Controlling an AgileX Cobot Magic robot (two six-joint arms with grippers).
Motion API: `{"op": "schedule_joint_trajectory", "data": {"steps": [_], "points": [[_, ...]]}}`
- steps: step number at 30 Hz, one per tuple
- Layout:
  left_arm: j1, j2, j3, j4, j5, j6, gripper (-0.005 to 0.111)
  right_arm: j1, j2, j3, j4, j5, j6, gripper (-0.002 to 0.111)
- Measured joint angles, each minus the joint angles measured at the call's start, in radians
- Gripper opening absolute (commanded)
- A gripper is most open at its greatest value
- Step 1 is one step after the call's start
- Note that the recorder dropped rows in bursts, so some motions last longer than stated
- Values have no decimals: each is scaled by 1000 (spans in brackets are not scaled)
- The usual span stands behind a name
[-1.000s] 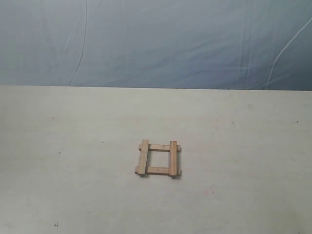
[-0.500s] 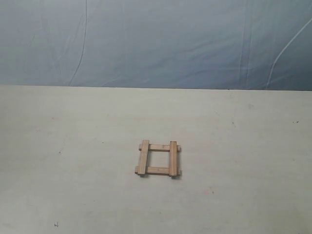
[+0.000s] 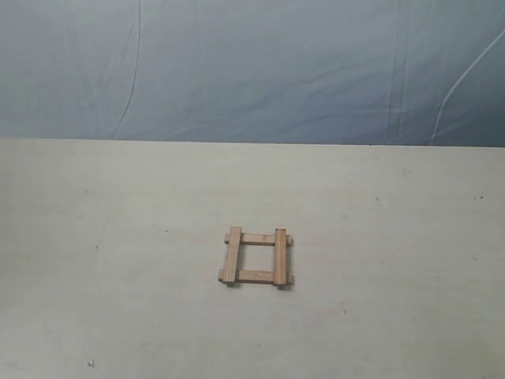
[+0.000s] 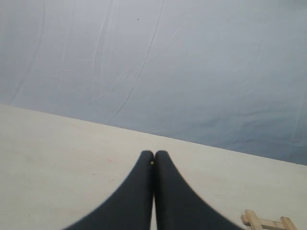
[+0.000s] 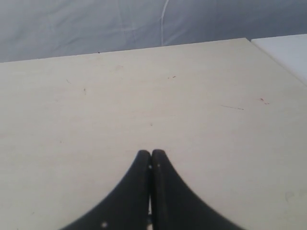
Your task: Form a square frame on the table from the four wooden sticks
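Four short, flat, light-brown wooden sticks [image 3: 231, 255] lie as a small open square frame [image 3: 256, 276] near the middle of the wide pale cream table [image 3: 118, 237]. Two sticks rest across the other two, and the ends jut slightly at the corners. The black left gripper [image 4: 154, 160] has its fingers pressed together and holds nothing. The black right gripper [image 5: 151, 155] is likewise closed and empty above bare table. A blue-grey sheet backdrop [image 3: 252, 71] stands behind the table.

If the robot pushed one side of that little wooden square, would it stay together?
Probably not: the square frame of four light-brown wooden sticks looks stacked, two sticks lying across two others, no fastening visible. Being flat, they'd likely slide, not roll, on the pale cream table.
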Motion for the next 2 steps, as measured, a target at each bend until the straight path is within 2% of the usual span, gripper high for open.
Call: {"op": "schedule_joint_trajectory", "data": {"steps": [2], "points": [[0,0,0,0,0,0,0,0,0,0,30,-11,0,-1]]}}
